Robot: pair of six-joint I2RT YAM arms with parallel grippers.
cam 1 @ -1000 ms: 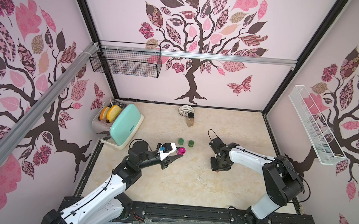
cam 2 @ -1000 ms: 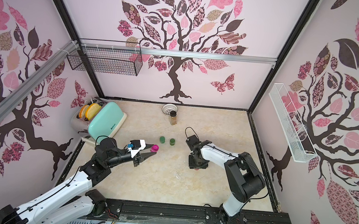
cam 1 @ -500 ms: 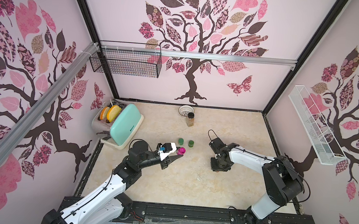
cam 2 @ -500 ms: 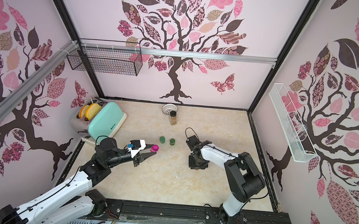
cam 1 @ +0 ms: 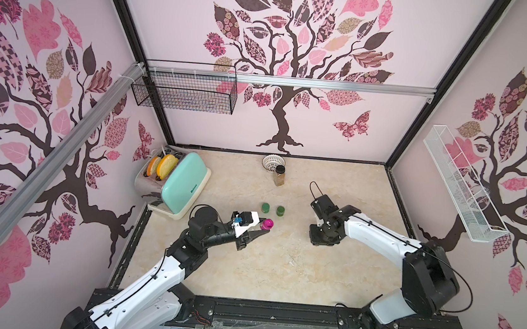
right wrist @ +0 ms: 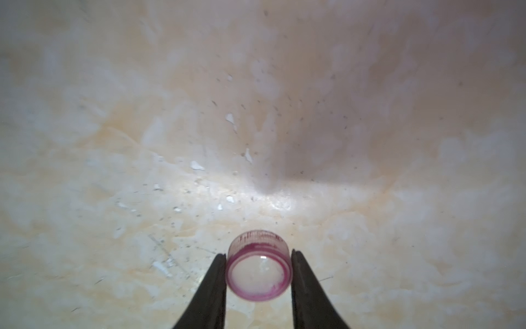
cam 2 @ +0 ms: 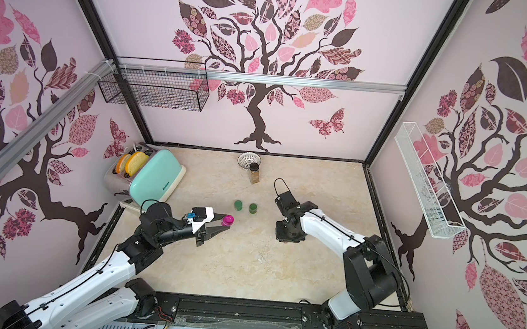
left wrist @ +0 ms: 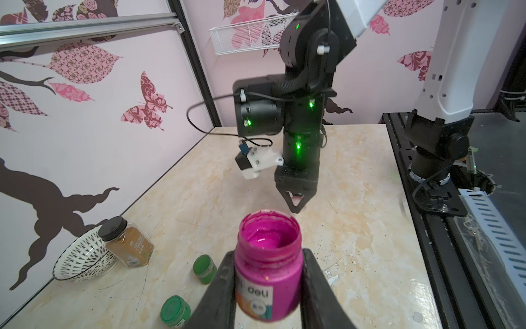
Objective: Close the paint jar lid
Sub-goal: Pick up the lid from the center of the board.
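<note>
The magenta paint jar (left wrist: 269,273), left of centre in the scene, carries a label with the brand "deli" in dark lower-case letters, legible in the left wrist view. Under it sits a small round mark with two characters, too blurred to tell. The spice jar (left wrist: 129,245) at the far side, beside the patterned bowl (left wrist: 82,262), has a label whose top line reads "GROUND"; the lines below are too small. The teal case (cam 1: 184,182) at far left bears a short dark word, unreadable in both top views.
</note>
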